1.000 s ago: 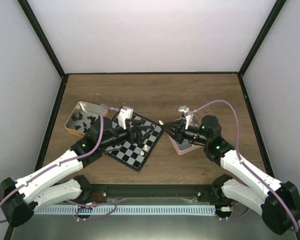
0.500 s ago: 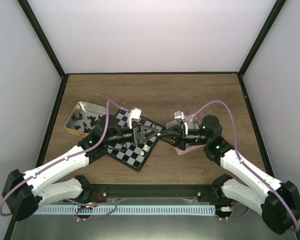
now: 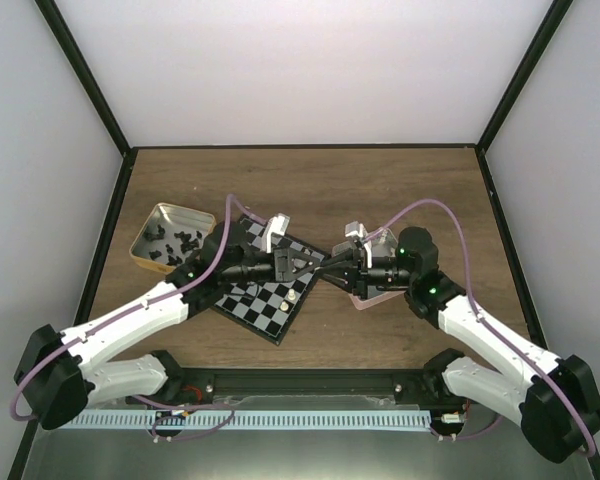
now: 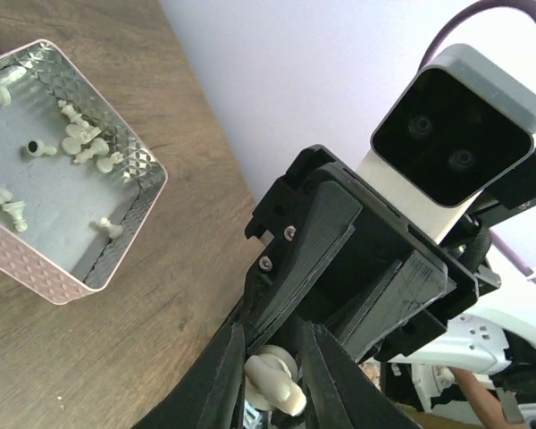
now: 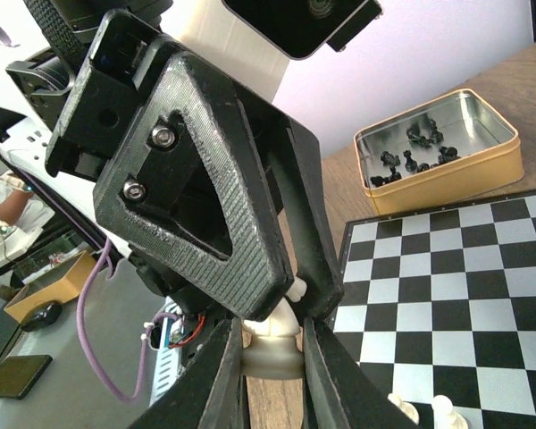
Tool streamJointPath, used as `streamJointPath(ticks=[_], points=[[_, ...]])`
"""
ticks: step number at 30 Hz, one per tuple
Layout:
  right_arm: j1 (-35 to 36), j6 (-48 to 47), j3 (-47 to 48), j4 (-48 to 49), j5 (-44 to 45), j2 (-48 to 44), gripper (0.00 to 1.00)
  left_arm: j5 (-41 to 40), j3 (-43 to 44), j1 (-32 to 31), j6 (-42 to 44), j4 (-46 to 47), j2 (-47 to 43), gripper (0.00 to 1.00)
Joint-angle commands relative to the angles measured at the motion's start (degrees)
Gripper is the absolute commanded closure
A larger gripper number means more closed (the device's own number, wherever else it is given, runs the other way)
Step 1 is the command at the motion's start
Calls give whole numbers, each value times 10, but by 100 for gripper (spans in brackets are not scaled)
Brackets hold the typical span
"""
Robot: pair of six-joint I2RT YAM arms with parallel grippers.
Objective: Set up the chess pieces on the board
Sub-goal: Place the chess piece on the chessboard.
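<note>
A cream-white chess piece [image 4: 275, 384], smooth moulded plastic with a rounded head and a flat disc base, is clamped from both sides at once. The left gripper [image 4: 272, 353] is drawn in to a narrow gap around its upper part, and the right gripper [image 5: 272, 335] is pinched on its base, with the matte black layered fingers of each pressed against the plastic. In the top view the two grippers are met tip to tip above the three o'clock corner of the board [image 3: 263, 305], a flat glossy square of black and pale checks set diamond-wise on the wood-grain table [image 3: 310, 185]. A few cream pieces [image 5: 442, 413] are seen standing on the board. At ten o'clock of the board a shallow gold tin [image 5: 447, 186] with rounded corners is scattered with black pieces [image 5: 415, 147]. At three o'clock a pink square tray [image 4: 36, 273], embossed in a diamond pattern, is strewn with more cream figures [image 4: 80, 143].
</note>
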Motion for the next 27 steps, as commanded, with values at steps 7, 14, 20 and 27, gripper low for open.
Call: streamJointPath(ticks=[7,14,20,27], points=[[5,-15,29,-16,27,3,63,14,18,3,4,-18,6,96],[5,-14,16,-25,40,-35,28,-92,19,4,92,-140,-46,96],[4,11,6,-25,114,-47,26,-209,-7,2,151,-228,-84,96],[5,33,3,-29,195,-23,27,-356,-65,-33,149,-317,-98,96]])
